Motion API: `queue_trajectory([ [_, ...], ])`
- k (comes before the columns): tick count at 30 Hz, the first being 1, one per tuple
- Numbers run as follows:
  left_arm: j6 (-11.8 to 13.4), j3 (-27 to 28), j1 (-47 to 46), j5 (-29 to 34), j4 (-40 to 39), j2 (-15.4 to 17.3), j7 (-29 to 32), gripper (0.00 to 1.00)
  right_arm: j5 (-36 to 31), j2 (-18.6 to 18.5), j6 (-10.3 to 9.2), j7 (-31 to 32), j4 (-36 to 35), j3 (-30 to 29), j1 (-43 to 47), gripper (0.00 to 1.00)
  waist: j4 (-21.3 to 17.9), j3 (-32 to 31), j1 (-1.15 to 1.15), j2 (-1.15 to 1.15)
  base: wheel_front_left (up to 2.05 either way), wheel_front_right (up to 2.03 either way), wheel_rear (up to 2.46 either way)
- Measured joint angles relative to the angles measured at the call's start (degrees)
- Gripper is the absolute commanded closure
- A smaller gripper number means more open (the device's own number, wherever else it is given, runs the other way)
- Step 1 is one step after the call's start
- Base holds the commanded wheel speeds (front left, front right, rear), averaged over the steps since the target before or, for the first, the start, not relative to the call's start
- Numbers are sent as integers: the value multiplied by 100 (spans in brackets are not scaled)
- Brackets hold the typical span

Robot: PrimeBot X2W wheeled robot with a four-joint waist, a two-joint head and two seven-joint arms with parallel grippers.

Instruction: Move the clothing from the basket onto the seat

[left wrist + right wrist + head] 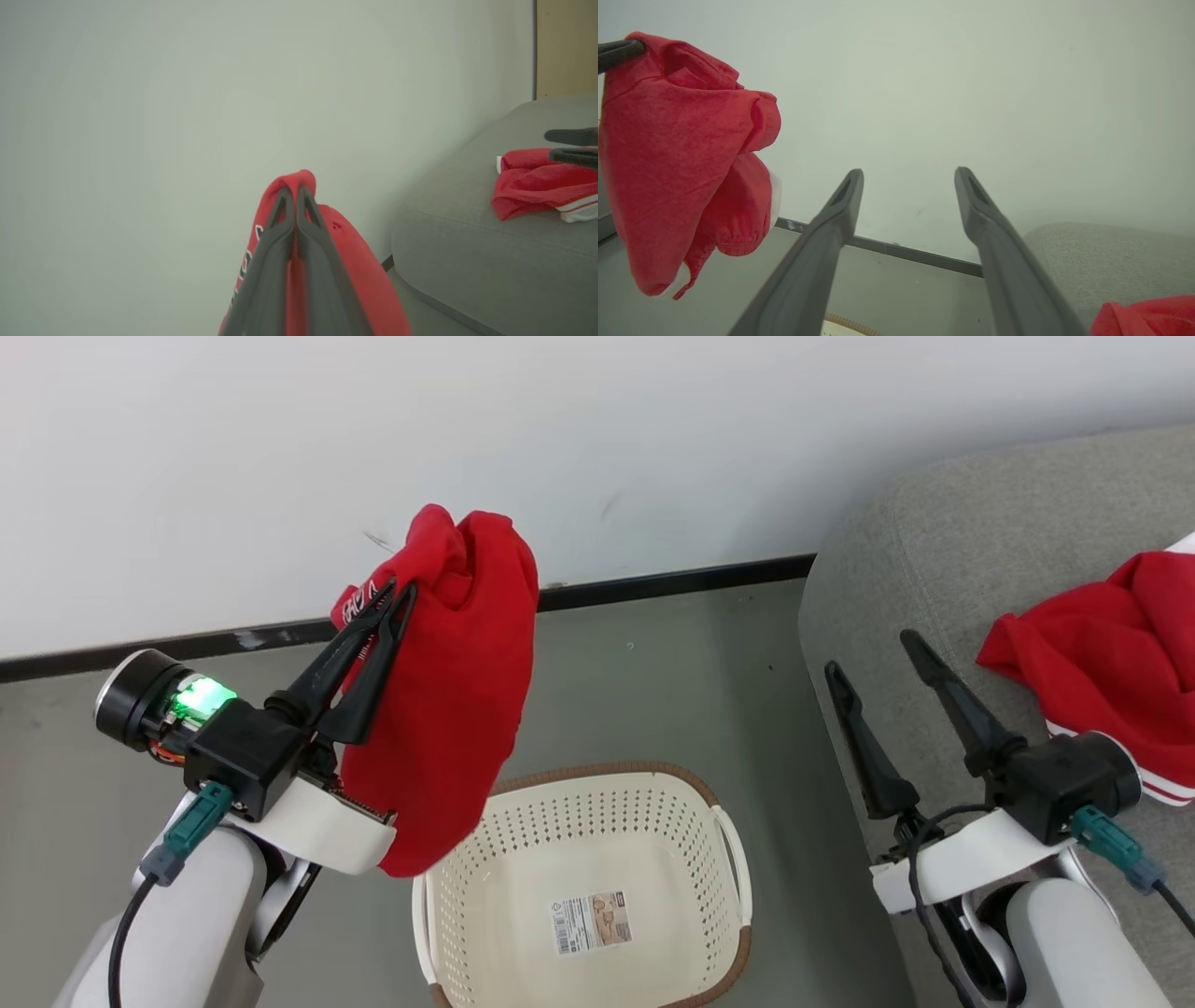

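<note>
The left gripper is pinching shut on a bright red garment, which is hanging bunched in the air by the left side of the cream perforated basket. Its white lettering is folding out of sight, unreadable. A second red garment, white-striped, is lying on the grey seat, partly cut off by the picture's edge. The right gripper is standing wide open, holding nothing.

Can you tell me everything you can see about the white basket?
The basket is cream-white plastic, oval, with little holes all over its walls, a brown woven-looking rim and side handles. It stands upright on the grey floor beside the seat. Nothing shows inside except a sticker on its bottom.
</note>
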Motion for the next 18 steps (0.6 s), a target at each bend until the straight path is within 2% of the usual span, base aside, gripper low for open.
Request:
queue_trajectory([
  [9, -149, -205, -3, -94, -232, -8, 270, 100, 313, -267, 0, 0, 230, 650, 190, 0, 79, -551, 0, 0, 0, 0, 0],
  [18, -201, -449, -3, -209, -387, -65, 543, 100, 1099, -468, 0, 1, 498, 2038, 264, 0, 171, -994, 0, 0, 0, 0, 0],
])
